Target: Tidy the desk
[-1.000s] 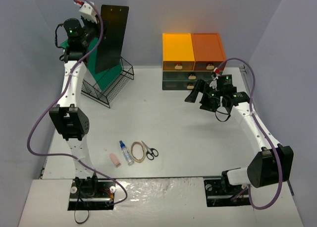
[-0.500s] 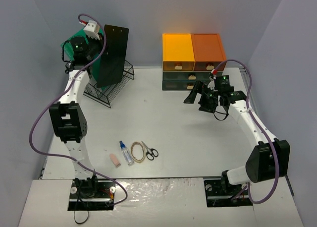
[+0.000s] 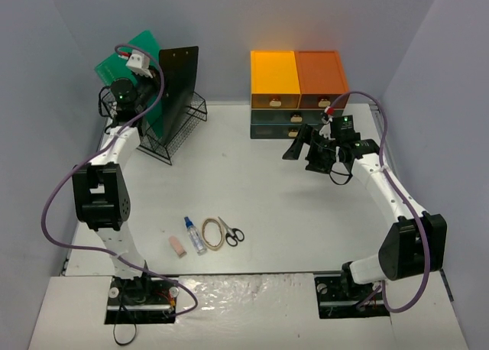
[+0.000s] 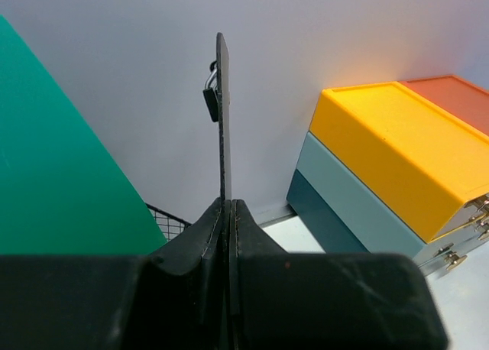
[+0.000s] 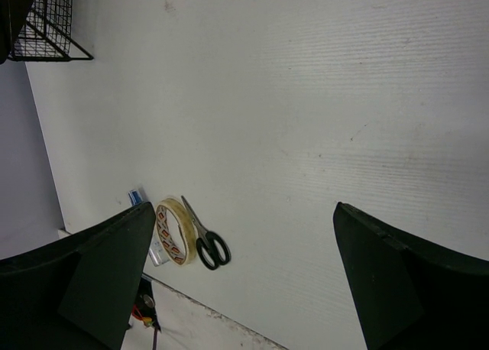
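On the white desk (image 3: 267,189), a black wire basket (image 3: 179,132) at the back left holds a leaning green board (image 3: 141,67). My left gripper (image 3: 157,82) is shut on a black clipboard (image 3: 177,86) that stands upright with its lower end in the basket. The left wrist view shows the clipboard (image 4: 223,121) edge-on, clip at the top, pinched in my left gripper (image 4: 229,212). My right gripper (image 3: 299,145) hangs open above the desk, in front of the drawers. Nothing is between its fingers in the right wrist view (image 5: 244,273).
A drawer unit (image 3: 298,94) with yellow and orange tops stands at the back. Near the front left lie a pink eraser (image 3: 177,247), a small blue-capped bottle (image 3: 194,235), a tape roll (image 3: 213,234) and black scissors (image 3: 231,232). Tape roll (image 5: 172,231) and scissors (image 5: 205,239) show below the right gripper.
My left arm has swung down and left, lowering the clipboard toward the basket beside the green board. The right gripper has barely moved and stays open.
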You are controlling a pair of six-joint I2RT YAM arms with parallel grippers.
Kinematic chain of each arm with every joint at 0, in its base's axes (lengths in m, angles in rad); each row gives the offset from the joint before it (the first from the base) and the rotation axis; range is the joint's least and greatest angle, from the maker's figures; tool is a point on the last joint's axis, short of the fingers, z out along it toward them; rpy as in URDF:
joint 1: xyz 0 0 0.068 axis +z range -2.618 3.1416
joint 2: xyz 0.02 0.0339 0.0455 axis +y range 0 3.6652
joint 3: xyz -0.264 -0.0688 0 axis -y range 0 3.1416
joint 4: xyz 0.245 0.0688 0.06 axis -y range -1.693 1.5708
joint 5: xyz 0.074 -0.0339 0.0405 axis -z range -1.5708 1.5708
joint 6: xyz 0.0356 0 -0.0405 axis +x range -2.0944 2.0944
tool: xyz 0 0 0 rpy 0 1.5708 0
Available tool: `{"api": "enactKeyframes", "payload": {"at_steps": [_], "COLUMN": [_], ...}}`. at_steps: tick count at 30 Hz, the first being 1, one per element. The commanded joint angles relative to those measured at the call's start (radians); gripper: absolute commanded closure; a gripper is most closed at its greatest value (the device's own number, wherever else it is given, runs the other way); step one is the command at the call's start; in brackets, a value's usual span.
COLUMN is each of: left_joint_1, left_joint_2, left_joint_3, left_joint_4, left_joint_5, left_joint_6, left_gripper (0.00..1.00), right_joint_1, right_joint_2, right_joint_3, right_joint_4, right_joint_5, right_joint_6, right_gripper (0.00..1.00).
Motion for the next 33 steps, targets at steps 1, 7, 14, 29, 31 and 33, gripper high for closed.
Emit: {"api": "enactKeyframes", "payload": {"at_steps": [1, 7, 14, 29, 31, 33], "left_joint_1": [0.003, 0.006, 0.012, 0.065, 0.071, 0.075], "left_joint_2": [-0.067, -0.115, -0.141, -0.043, -0.017, 0.006], "left_joint_3": [-0.100, -0.208, -0.215, -0.338, -0.328, -0.311], "left_joint_4": [0.116, 0.147, 0.057, 0.496, 0.563, 0.611], "left_joint_5": [-0.035, -0.069, -0.107, -0.039, -0.030, -0.021], "left_joint_6": [-0.017, -0.014, 0.014, -0.152, -0.172, -0.189], "left_gripper": [1.00, 1.00, 1.00, 1.00, 1.00, 1.00], "right_joint_1": [0.011, 0.026, 0.039, 0.056, 0.058, 0.060], "right_joint_2": [-0.016, -0.018, -0.022, -0.078, -0.088, -0.098], "right_joint_3": [0.004, -0.011, -0.017, -0.091, -0.106, -0.119], "right_joint_4": [0.046, 0.047, 0.047, 0.054, 0.056, 0.064], "right_joint_5": [-0.027, -0.029, -0.026, -0.010, -0.007, -0.006], "right_joint_6": [-0.009, -0.009, -0.005, -0.012, -0.020, -0.025], "right_gripper": [0.00, 0.00, 0.00, 0.00, 0.00, 0.00]}}
